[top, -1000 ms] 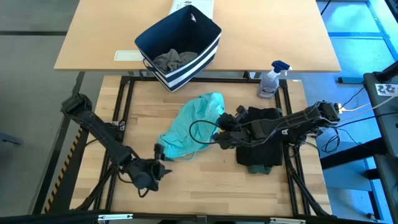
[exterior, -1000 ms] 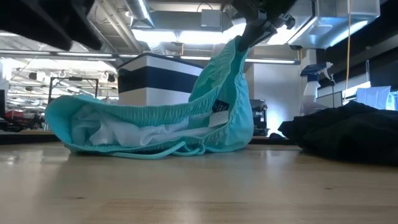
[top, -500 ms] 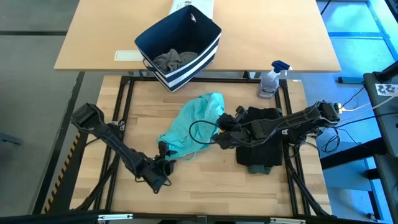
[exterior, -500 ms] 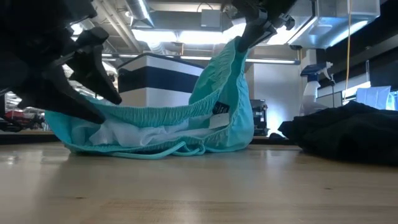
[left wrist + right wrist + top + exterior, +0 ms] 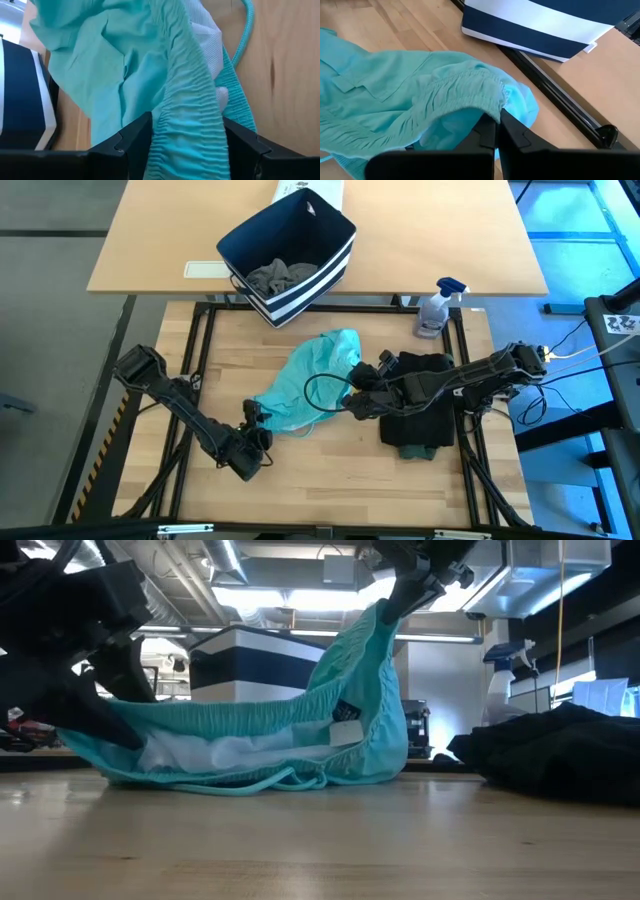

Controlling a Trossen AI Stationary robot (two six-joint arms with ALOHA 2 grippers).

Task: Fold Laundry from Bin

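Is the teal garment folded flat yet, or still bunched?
Still bunched. The teal garment lies crumpled on the table, one edge lifted by the right gripper, elastic waistband between the left gripper's fingers.

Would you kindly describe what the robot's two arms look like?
Both arms are dark, slim and jointed. The left arm has a blocky joint near its base; the right arm trails a thin black cable. Each ends in flat, angular black jaws.

A teal garment (image 5: 305, 380) with a gathered elastic waistband and drawstring lies crumpled mid-table, one edge lifted. Dark garments (image 5: 420, 415) are heaped just beside it. A grey piece (image 5: 278, 276) is bunched inside the tilted navy striped bin (image 5: 335, 230).
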